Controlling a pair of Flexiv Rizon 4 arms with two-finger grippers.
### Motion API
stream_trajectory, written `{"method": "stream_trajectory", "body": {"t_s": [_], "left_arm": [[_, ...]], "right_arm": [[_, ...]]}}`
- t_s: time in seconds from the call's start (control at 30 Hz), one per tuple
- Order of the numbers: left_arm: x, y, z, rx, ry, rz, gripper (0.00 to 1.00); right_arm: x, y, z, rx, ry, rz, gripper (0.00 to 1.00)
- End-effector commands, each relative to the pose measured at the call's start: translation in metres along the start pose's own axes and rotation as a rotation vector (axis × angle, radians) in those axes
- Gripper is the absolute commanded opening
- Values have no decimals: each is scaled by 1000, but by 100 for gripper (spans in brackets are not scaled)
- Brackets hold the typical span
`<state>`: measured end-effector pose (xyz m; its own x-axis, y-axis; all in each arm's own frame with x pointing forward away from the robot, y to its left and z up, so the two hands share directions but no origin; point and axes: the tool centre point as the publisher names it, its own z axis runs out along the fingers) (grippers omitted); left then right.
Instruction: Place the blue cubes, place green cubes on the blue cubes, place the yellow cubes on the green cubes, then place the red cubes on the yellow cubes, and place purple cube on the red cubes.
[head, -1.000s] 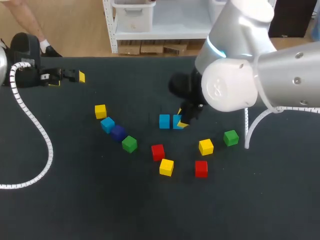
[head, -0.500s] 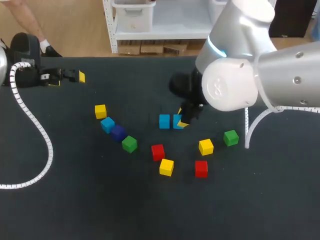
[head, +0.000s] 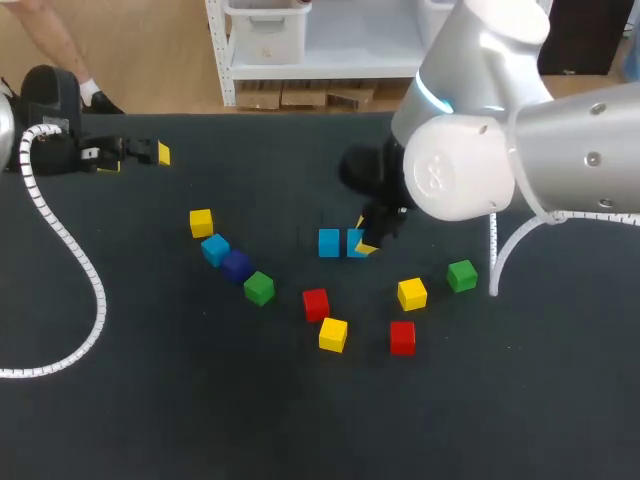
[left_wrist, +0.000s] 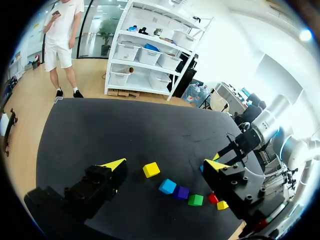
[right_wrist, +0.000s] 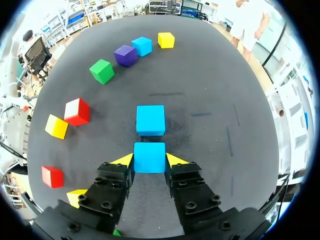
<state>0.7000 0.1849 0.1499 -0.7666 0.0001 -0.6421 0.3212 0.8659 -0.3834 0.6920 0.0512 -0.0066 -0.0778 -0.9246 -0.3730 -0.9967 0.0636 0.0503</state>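
My right gripper (right_wrist: 149, 160) is shut on a blue cube (right_wrist: 149, 157), its yellow tips against two opposite sides. A second blue cube (right_wrist: 150, 120) sits on the mat just ahead, a narrow gap between them. From above the pair lies side by side mid-table: the held cube (head: 354, 243) and its neighbour (head: 329, 242). A third blue cube (head: 214, 249) touches the purple cube (head: 237, 265). Green cubes (head: 259, 288) (head: 462, 275), yellow cubes (head: 201, 222) (head: 412, 293) (head: 333, 334) and red cubes (head: 316, 303) (head: 402, 337) lie scattered singly. My left gripper (head: 140, 153) is open at the far left, holding nothing.
A white ribbed cable (head: 70, 250) snakes over the black mat (head: 200, 400) at the left. In the left wrist view the yellow (left_wrist: 151, 169), blue (left_wrist: 167, 186), purple (left_wrist: 181, 192) and green (left_wrist: 195, 200) cubes lie ahead of the open left gripper (left_wrist: 165, 165).
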Motion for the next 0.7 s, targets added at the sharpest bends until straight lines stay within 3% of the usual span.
{"method": "stream_trajectory", "body": {"t_s": [0.03, 0.5, 0.7], "left_arm": [[0, 0, 0, 0, 0, 0, 100], [0, 0, 0, 0, 0, 0, 100], [0, 0, 0, 0, 0, 0, 100]], "right_arm": [[0, -2, 1, -6, -2, -1, 14], [0, -3, 3, -9, -1, -3, 16], [0, -4, 4, -9, -1, -2, 26]]}}
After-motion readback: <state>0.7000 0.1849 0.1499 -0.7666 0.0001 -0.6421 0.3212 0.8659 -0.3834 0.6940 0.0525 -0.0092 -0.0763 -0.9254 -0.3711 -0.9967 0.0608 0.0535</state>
